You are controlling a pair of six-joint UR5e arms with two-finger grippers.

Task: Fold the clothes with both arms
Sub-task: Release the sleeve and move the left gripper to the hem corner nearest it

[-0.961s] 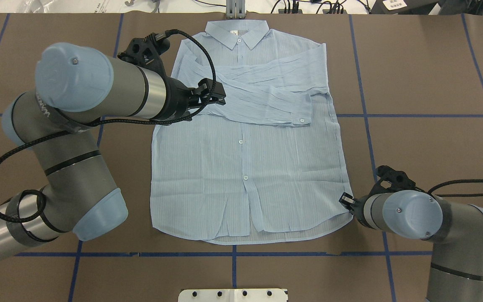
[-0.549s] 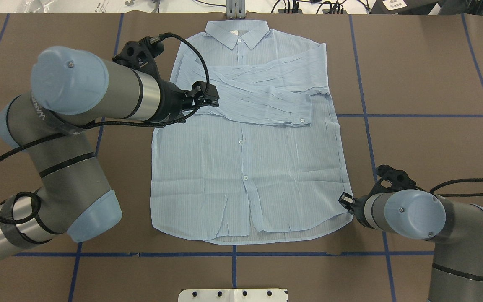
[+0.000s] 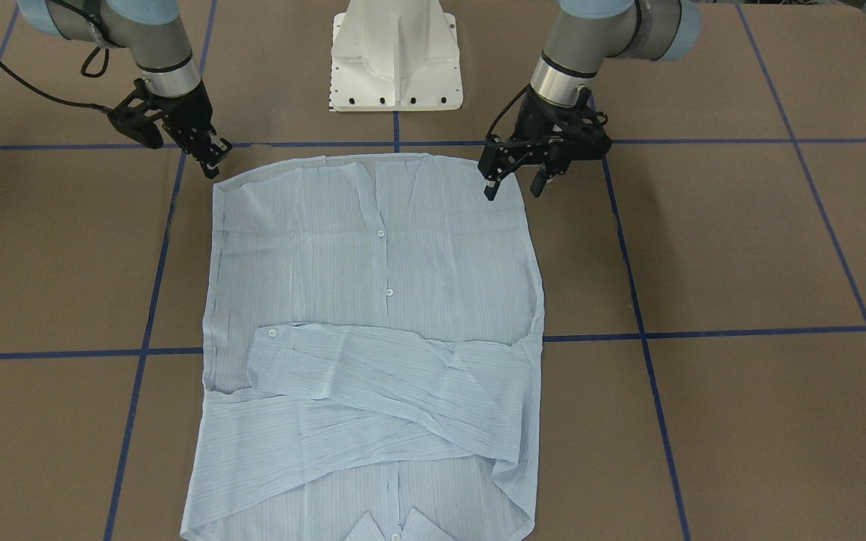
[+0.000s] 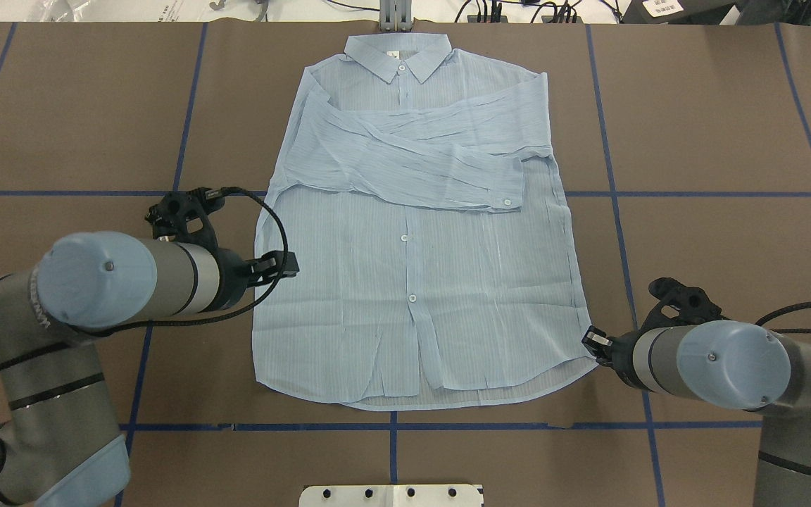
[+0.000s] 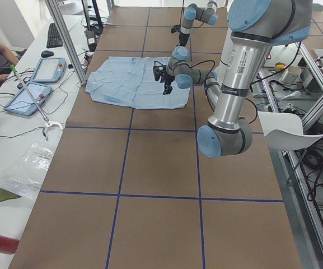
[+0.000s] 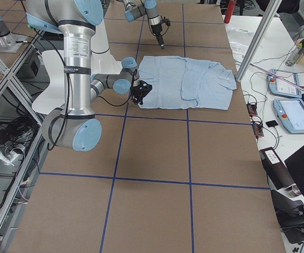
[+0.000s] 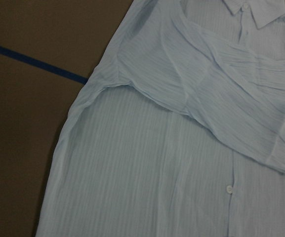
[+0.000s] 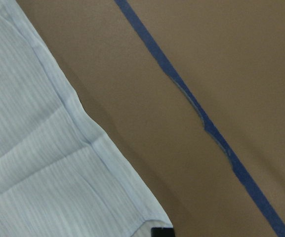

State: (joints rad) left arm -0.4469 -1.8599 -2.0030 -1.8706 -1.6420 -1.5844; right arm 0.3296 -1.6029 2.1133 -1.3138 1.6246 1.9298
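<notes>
The left hand is held spread over the striped shirt; the right hand is shut.

Your thin pale blue striped shirt lies flat on the brown paper-covered table, collar away from the robot, sleeves crossed on its chest. Left black gripper over its left edge, right black gripper beside its right hem corner.

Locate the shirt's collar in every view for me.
Exterior front-facing: collar at the bottom edge, centre.
Overhead exterior: collar top centre.
Exterior left: collar at the left end of the shirt.
Exterior right: collar at the shirt's right end.
Left wrist: collar in the top right.
Right wrist: not in view.
Landmark: the folded sleeve crosses the chest below it.
</notes>
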